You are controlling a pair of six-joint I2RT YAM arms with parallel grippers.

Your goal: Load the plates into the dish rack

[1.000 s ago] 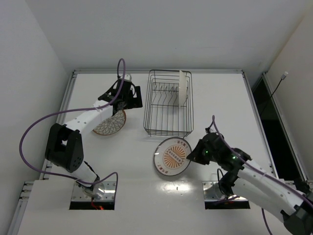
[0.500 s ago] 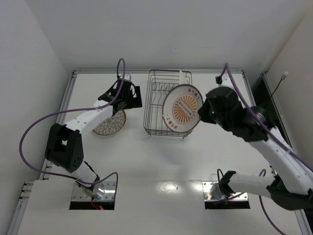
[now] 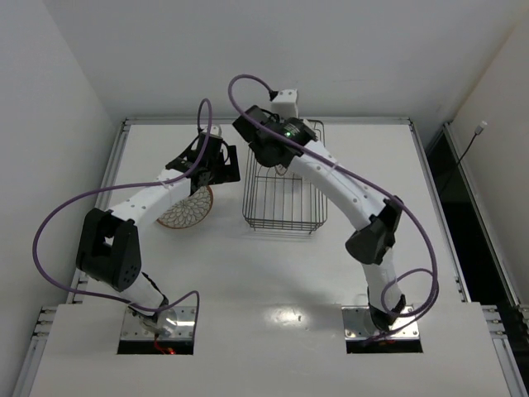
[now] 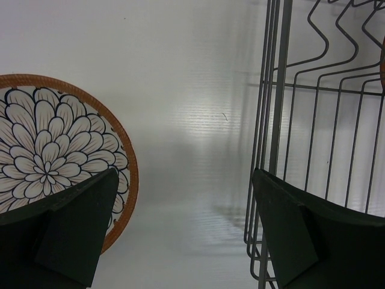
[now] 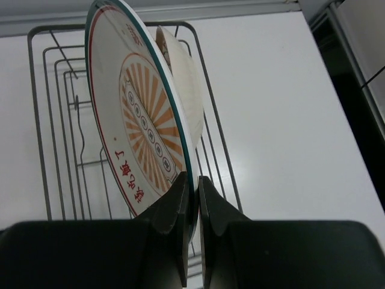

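Observation:
My right gripper [image 5: 192,180] is shut on the rim of the orange-medallion plate [image 5: 141,120] and holds it upright on edge over the dish rack [image 5: 57,126]. A second plate [image 5: 180,84], showing its plain white side, stands in the rack just behind it. In the top view my right arm [image 3: 281,136] reaches over the rack's [image 3: 285,203] far end and hides both plates. My left gripper [image 4: 186,205] is open and empty. It hangs between the petal-patterned plate [image 4: 54,144], flat on the table, and the rack's left wall [image 4: 280,120].
The patterned plate [image 3: 186,207] lies left of the rack, partly under my left arm [image 3: 207,161]. The table's raised rim [image 3: 264,121] runs just behind the rack. A dark gap [image 3: 455,190] lies beyond the right edge.
My right arm lifted the medallion plate off the table in front of the rack, swung it up and over, and now holds it upright at the rack's far end. The left arm has not moved.

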